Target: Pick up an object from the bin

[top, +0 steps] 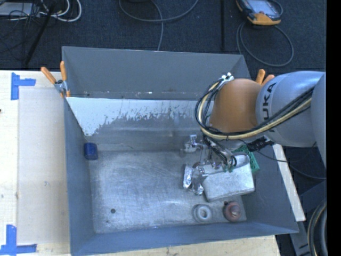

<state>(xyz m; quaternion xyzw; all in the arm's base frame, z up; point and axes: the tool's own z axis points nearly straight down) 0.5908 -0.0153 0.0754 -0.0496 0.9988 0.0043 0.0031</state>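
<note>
A grey metal bin (160,73) with sloping walls is seen from above, and its flat floor is marked all over by pale scratches and scuffs. Beyond the back wall a dark carpeted floor (181,31) is shown, across which thin black cables (162,23) are looped. The robot arm (293,108) is extended in from the right, its wrist wrapped in an orange cover (234,105) that is ringed by bundled wires. The jaws are held low over the right half of the bin floor and are set apart, with only bare metal seen between the two metal fingers (192,178). A pale grey rectangular block (230,184) is laid flat at the right front of the floor, just beside the nearer finger; whether it is touched cannot be told. Its far edge is partly hidden by parts of the wrist. In front of the block, near the front wall, a small grey ring (202,213) and a small reddish-brown round disc (233,212) are placed side by side, slightly apart. A small blue object (90,151) is seen well apart from these, at the foot of the left wall.
</note>
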